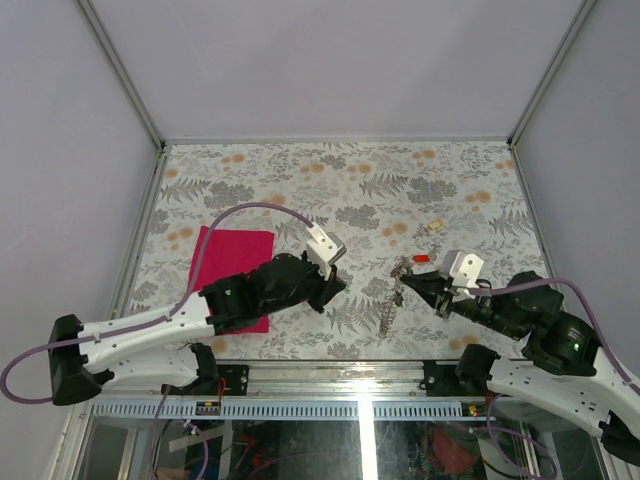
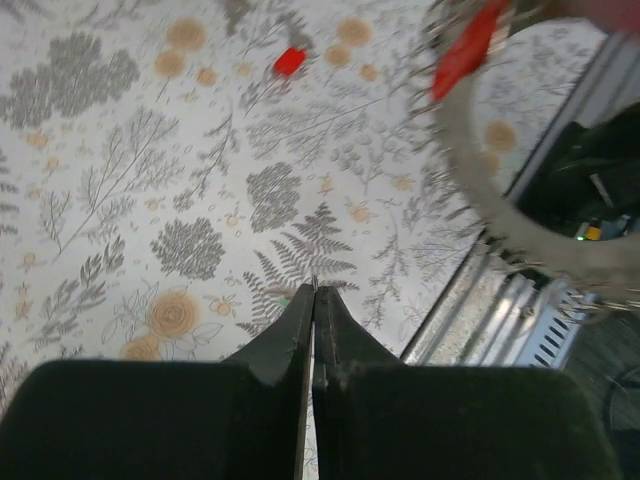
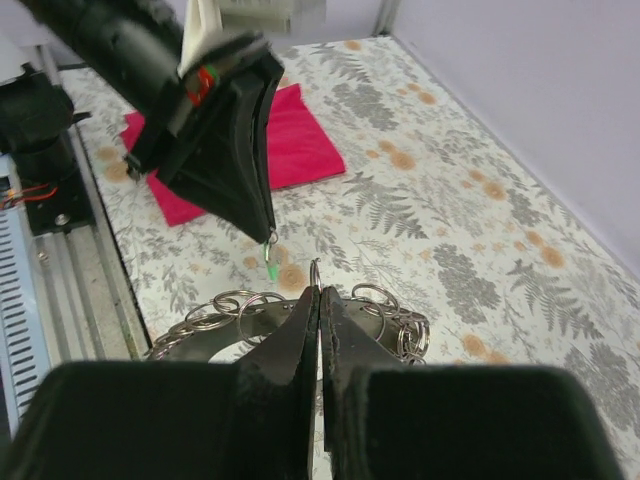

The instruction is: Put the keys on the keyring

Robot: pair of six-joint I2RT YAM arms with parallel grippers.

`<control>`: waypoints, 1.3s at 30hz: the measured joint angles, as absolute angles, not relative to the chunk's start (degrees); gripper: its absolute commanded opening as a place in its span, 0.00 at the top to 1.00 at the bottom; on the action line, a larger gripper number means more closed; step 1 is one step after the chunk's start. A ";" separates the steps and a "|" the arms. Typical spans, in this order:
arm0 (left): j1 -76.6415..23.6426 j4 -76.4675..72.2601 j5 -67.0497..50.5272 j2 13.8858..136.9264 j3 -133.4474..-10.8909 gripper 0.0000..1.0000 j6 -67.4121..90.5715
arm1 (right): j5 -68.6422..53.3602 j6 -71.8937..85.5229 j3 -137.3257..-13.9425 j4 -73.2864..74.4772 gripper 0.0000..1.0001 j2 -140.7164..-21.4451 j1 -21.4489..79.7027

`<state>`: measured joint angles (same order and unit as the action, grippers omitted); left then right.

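Note:
My left gripper [image 1: 340, 283] [image 3: 266, 232] is shut on a tiny green key [image 3: 269, 264], which hangs from its tips just left of the keyring. The keyring [image 3: 228, 306] [image 1: 388, 308] is a silver band carrying several split rings. My right gripper [image 3: 319, 292] [image 1: 404, 279] is shut on one upright split ring of it. In the left wrist view the left gripper [image 2: 314, 291] shows closed tips with a sliver of metal between them. The keyring [image 2: 470, 170] arcs at upper right there, with a red key [image 2: 462, 55] on it.
A loose red key [image 2: 290, 61] [image 1: 420, 257] lies on the floral table beyond the keyring. Farther back is a pale yellow key [image 1: 433, 226]. A magenta cloth [image 1: 235, 262] [image 3: 300, 140] lies flat at the left. The table's metal rail [image 1: 330, 378] runs along the near edge.

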<state>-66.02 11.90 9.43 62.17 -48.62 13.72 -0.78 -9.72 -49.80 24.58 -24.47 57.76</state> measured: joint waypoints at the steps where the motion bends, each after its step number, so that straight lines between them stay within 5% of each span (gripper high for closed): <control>1: -66.02 11.88 7.94 60.90 -48.71 1.00 12.49 | -1.80 -10.07 -49.80 24.53 1.00 -24.97 57.76; 21: -66.02 10.81 -19.18 47.59 -53.15 1.00 -0.45 | -34.00 -6.94 -58.43 25.54 1.00 -39.97 57.76; 39: -66.02 10.83 -27.27 45.95 -55.66 1.00 -1.91 | -36.93 -7.16 -53.54 14.92 1.00 -38.65 57.76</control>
<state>-66.02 10.83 -27.27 45.95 -55.66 -1.91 -36.93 -7.16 -53.54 14.92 -38.65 57.76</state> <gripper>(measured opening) 0.009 0.009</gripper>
